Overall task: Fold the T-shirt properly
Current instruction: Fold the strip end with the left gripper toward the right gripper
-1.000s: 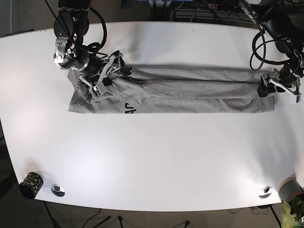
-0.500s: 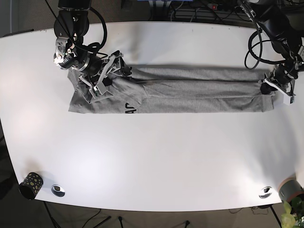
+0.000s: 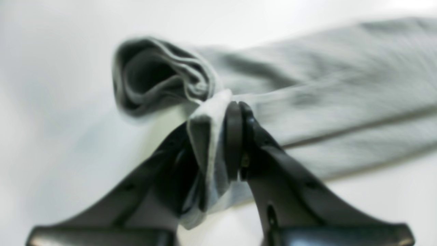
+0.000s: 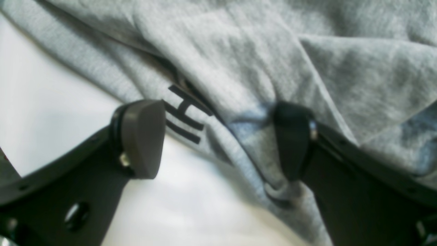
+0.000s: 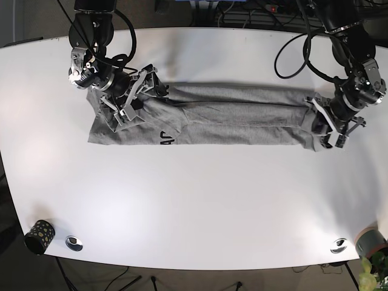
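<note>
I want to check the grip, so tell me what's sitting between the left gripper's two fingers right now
A bunched fold of the grey T-shirt fills the gap: the left gripper is clamped on its end, as the left wrist view shows.

On my feed I saw a white table (image 5: 200,200) with a dark speckled cup (image 5: 39,235) at its near left corner, a metal disc (image 5: 74,242) beside it, another disc (image 5: 338,245) near right, and a plant (image 5: 371,276) past that corner.
</note>
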Controlling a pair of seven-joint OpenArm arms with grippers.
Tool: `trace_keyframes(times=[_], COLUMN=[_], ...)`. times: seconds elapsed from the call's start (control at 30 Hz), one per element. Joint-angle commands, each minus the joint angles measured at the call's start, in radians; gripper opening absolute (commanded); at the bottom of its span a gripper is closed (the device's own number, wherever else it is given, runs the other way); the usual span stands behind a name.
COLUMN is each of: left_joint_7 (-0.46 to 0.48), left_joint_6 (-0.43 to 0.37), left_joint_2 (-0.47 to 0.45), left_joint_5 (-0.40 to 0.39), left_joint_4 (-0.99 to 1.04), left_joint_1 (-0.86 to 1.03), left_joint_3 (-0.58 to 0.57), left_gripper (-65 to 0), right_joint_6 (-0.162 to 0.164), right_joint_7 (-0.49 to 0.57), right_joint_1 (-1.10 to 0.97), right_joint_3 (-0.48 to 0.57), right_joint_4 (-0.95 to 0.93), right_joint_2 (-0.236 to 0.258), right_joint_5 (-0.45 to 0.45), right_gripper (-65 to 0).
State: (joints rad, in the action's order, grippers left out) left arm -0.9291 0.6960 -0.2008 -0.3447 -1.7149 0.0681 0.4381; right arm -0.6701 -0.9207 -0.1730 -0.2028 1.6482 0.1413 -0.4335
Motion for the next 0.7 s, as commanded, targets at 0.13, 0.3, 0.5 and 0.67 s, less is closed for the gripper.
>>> trace_keyframes(times=[0.13,0.3,0.5,0.67], left_joint_7=[0.018,0.018,0.018,0.018], left_joint_6=[0.002,0.002,0.002,0.002], left_joint_2=[0.074,0.11,0.197,0.225], left_joint_5=[0.002,0.045,0.123,0.187], left_joint_4=[-0.147,-0.167,-0.147,-0.124], left_joint_1=[0.023,0.026,0.019,-0.017], left_joint_3=[-0.123,-0.259,-0.316,-0.39], left_gripper=[-61.7,-61.7,-61.4,-61.4], right_joint_6=[0.003,0.003,0.003,0.003], right_joint_7=[0.001,0.001,0.001,0.001], right_joint_1=[0.01,0.016,0.017,0.02], right_joint_3=[-0.002,-0.002,-0.004,-0.004], right_joint_4=[0.013,0.011,0.011,0.011], right_joint_2=[0.005,0.005,0.005,0.005], right_joint_5=[-0.009,-0.009,-0.009,-0.008], right_gripper=[-17.1,-17.1,-17.1,-17.1])
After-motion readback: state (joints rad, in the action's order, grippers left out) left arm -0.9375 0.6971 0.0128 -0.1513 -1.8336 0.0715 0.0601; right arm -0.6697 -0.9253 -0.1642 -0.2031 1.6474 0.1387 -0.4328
